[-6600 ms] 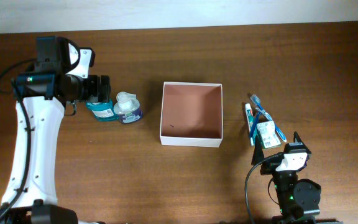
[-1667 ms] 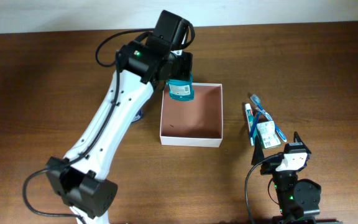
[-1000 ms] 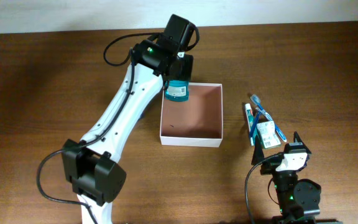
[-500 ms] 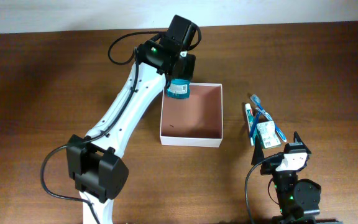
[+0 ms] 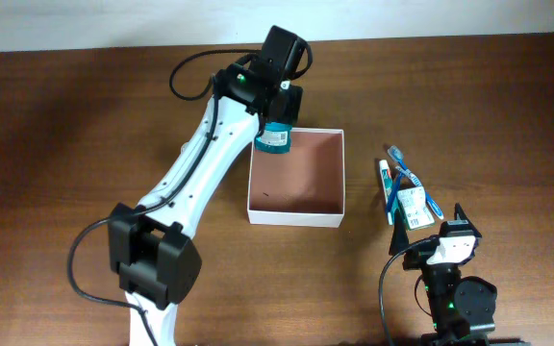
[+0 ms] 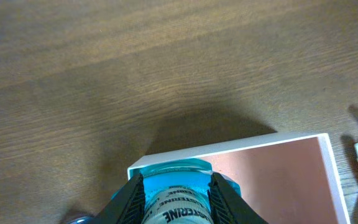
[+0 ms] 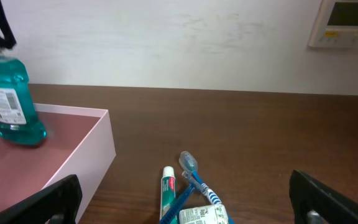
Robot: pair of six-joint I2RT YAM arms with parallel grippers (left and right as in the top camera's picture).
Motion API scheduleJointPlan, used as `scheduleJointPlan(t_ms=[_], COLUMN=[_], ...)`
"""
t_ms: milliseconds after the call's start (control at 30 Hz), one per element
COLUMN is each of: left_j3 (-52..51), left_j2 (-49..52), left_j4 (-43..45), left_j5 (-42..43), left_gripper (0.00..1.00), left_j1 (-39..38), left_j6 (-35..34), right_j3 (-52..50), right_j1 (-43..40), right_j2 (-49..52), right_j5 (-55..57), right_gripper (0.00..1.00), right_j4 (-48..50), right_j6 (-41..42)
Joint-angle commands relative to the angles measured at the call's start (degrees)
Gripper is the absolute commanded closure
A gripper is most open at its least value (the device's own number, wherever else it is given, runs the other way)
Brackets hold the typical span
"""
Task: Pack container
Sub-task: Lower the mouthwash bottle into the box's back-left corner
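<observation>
Left gripper (image 5: 278, 123) around teal bottle (image 5: 275, 141) in container (image 5: 296, 216)

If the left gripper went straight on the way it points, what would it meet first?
Probably the container floor, far left corner: the left gripper points down, shut on the teal bottle, whose base looks close.

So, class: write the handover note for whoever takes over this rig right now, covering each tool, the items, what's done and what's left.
Left tool: shut on the teal mouthwash bottle, held upright in the far-left corner of the container, at or just above its floor.
Right tool: open, empty, at the table's near edge.
Toothpaste tube, toothbrushes and a small packet lie on the table right of the container.
Done: nothing released inside yet.
Left: release the bottle, then pack the rest.
</observation>
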Motion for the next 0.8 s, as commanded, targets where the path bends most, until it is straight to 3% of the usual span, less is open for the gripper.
scheduleJointPlan(t_ms=[0,767], left_j3=[0.15,-2.03], left_j2=[1.60,2.43], left_j4=[0.55,0.35], left_j5=[-1.05,-1.07], left_gripper=[0.90,0.88], left_j1=[-0.07,0.98], left_j6=[0.70,0.72], right_j3=[-0.26,-0.26], right_j1=[0.26,0.26], right_j2=[-0.55,-0.55], right_j5=[0.09,0.09], right_gripper=[0.02,0.02], right_j4=[-0.46,-0.46], right_j6=[0.22,0.22])
